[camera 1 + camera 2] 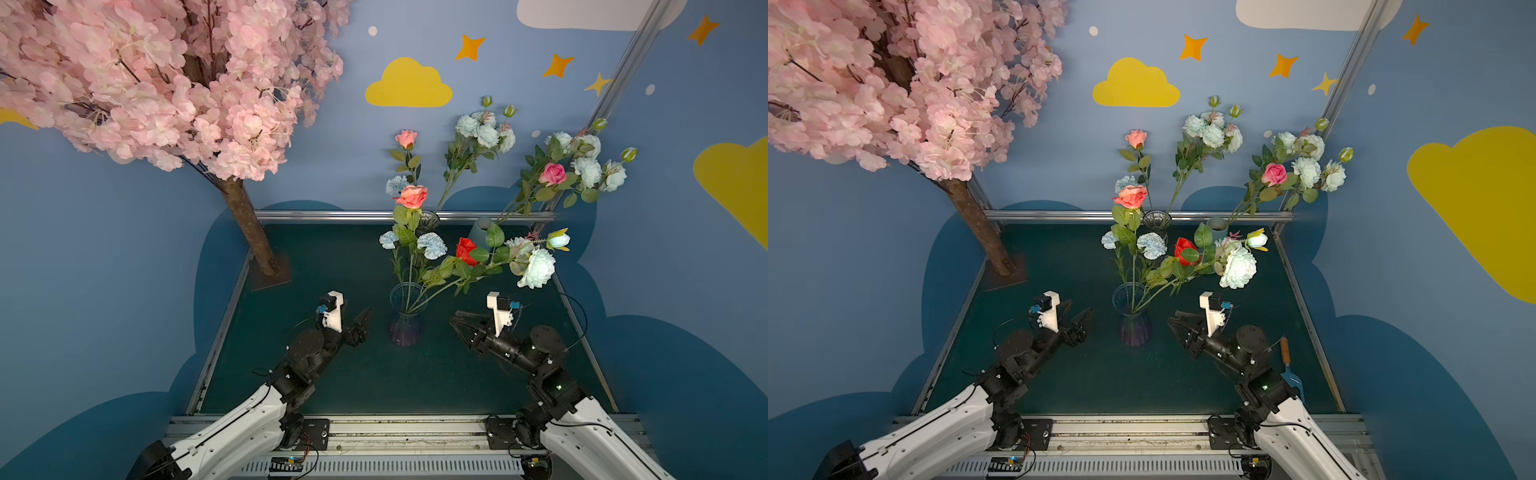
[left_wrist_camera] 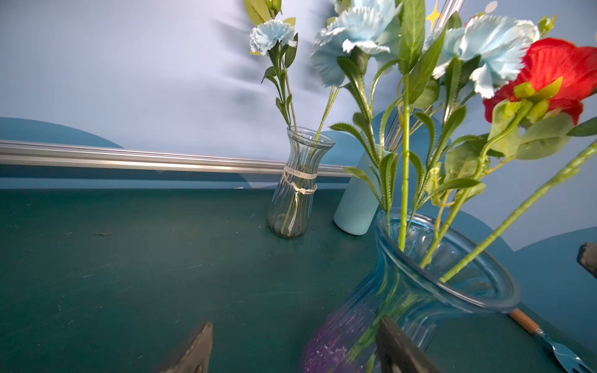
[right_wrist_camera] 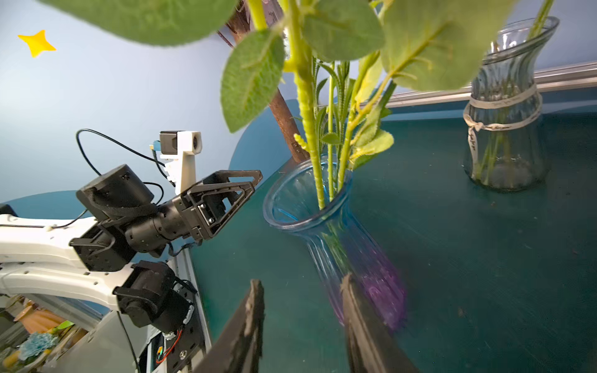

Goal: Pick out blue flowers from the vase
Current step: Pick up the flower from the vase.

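Both arms enter from 6 o'clock in both top views. Left gripper (image 1: 360, 323) jaws wide, holding nothing, at 9 o'clock of the blue-purple vase (image 1: 406, 313). Right gripper (image 1: 456, 319) at 3 o'clock of the vase, jaws parted with a narrower gap, empty. Blue flowers (image 1: 432, 245) stand in that vase, blooms up toward 12 o'clock, one big pale bloom (image 1: 537, 268) leaning to 2 o'clock over the right gripper. Red rose (image 1: 466, 250) shares the vase. Clear vase (image 2: 295, 184) behind has a tied band, writing unreadable.
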